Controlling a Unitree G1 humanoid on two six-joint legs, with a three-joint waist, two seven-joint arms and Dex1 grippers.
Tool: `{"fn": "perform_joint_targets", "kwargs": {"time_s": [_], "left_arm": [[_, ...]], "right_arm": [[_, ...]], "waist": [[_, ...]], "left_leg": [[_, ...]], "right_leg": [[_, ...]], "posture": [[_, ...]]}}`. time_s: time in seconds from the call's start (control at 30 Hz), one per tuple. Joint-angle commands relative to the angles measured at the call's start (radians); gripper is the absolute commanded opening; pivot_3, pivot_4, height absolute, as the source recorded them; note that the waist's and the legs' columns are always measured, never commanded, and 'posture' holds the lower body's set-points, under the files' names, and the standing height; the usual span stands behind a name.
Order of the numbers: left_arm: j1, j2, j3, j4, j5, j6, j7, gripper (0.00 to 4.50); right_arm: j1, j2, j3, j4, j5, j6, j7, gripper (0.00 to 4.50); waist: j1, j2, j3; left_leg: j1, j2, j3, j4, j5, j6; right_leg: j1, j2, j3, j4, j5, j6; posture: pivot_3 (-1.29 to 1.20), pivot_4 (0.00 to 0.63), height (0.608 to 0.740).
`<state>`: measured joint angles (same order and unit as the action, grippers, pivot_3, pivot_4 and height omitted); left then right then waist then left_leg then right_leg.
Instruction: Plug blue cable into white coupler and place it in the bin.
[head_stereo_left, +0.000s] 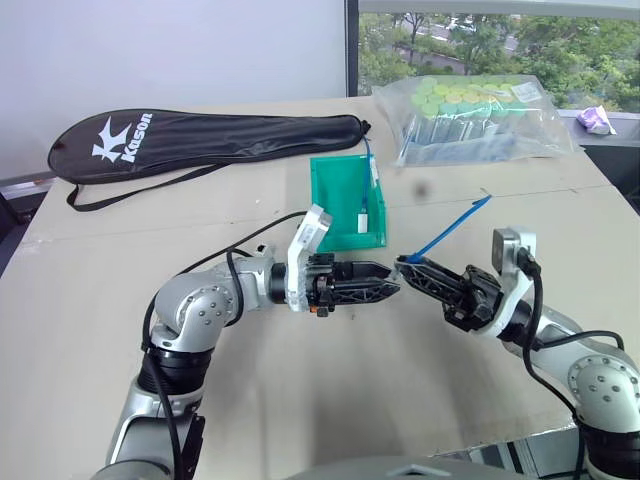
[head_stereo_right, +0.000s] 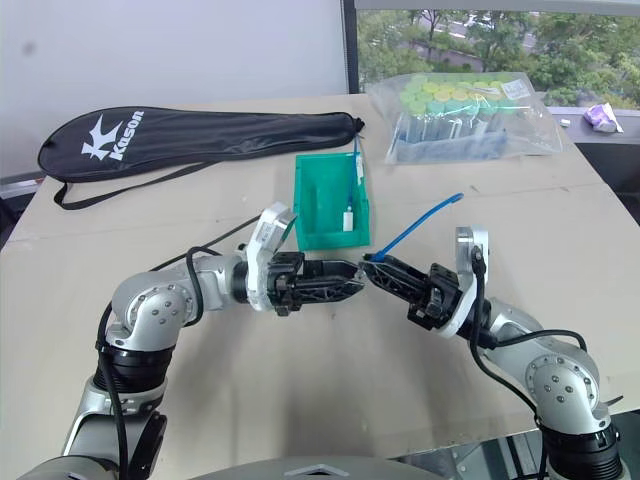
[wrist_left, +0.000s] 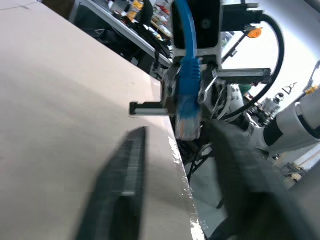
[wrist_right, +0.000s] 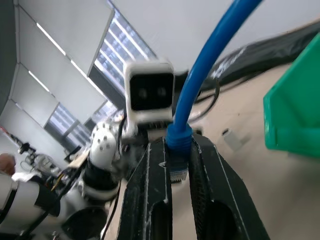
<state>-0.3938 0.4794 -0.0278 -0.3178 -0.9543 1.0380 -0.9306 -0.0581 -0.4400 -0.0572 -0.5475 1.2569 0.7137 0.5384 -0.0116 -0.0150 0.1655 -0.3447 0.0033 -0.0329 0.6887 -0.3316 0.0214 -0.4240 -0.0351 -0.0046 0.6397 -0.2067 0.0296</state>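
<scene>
The right gripper (head_stereo_left: 408, 263) pinches the blue cable (head_stereo_left: 452, 224) at its plug – cord slanting up and away behind. The left gripper (head_stereo_left: 392, 283), fingers spread, points at that plug, tip to tip.

We cannot make out the plug end of the blue cable (head_stereo_left: 452, 224) in the head views; it is buried between the right end effector's (head_stereo_left: 402, 263) fingers. The left end effector's (wrist_left: 175, 200) own fingers (wrist_left: 120, 190) blur out close to its wrist camera. The white coupler (head_stereo_right: 347, 218) in the bin (head_stereo_right: 305, 205) is too small to read.
</scene>
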Motion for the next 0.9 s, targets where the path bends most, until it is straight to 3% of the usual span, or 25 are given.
{"fn": "perform_joint_targets", "kwargs": {"time_s": [0.03,0.1,0.2,0.27,0.53,0.7,0.9], "left_arm": [[0.131,0.043,0.08,-0.158,-0.047,-0.025,0.035,2.93],[0.213,0.033,0.095,-0.235,0.029,-0.105,0.11,2.93],[0.315,0.0,0.038,-0.324,0.329,-0.399,0.23,2.93],[0.382,-0.011,0.023,-0.354,0.456,-0.532,0.278,2.93],[0.639,-0.14,0.078,-0.268,0.848,-0.903,0.6,2.93],[0.627,-0.182,0.103,-0.126,0.966,-1.04,0.708,2.93],[0.568,-0.239,0.123,0.052,0.962,-1.052,0.766,2.93]], "right_arm": [[-0.014,0.0,-0.056,0.016,-0.065,-0.066,0.011,0.0],[-0.009,0.003,-0.073,0.029,-0.11,-0.103,0.019,0.0],[0.003,0.018,-0.089,0.044,-0.215,-0.188,0.034,0.0],[0.016,0.016,-0.082,0.046,-0.289,-0.237,0.062,0.0],[0.003,0.035,0.003,0.095,-0.543,-0.439,0.181,0.0],[-0.004,0.044,0.045,0.13,-0.608,-0.479,0.215,0.0],[-0.01,0.052,0.06,0.138,-0.632,-0.485,0.227,0.0]], "waist": [[-0.005,0.0,0.0],[-0.003,0.0,0.0],[0.012,0.0,0.0],[0.02,0.0,0.0],[0.024,0.001,0.0],[0.026,0.001,-0.001],[0.024,0.001,-0.001]], "left_leg": [[0.0,0.002,0.001,-0.001,0.0,0.0],[0.0,0.002,0.001,-0.001,0.0,0.0],[-0.001,0.002,0.001,-0.002,0.0,-0.001],[-0.001,0.001,0.001,-0.002,0.0,-0.001],[0.0,0.002,0.004,-0.002,0.0,0.0],[0.0,0.002,0.003,-0.002,0.0,0.0],[0.0,0.002,0.003,-0.002,0.0,0.0]], "right_leg": [[-0.001,0.0,0.001,0.0,0.0,0.0],[-0.002,0.0,0.003,0.0,0.0,0.0],[-0.002,-0.002,0.005,-0.001,0.0,0.0],[-0.002,-0.002,0.006,-0.002,0.0,0.0],[-0.002,-0.001,0.008,-0.003,0.0,0.0],[-0.001,-0.001,0.003,-0.002,0.0,0.0],[-0.001,-0.001,0.002,-0.002,0.0,0.0]], "posture": [[0.0,0.15,0.74],[0.0,0.15,0.74],[0.0,0.15,0.74],[0.0,0.15,0.74],[0.0,0.15,0.74],[0.0,0.15,0.74],[0.0,0.15,0.74]]}}
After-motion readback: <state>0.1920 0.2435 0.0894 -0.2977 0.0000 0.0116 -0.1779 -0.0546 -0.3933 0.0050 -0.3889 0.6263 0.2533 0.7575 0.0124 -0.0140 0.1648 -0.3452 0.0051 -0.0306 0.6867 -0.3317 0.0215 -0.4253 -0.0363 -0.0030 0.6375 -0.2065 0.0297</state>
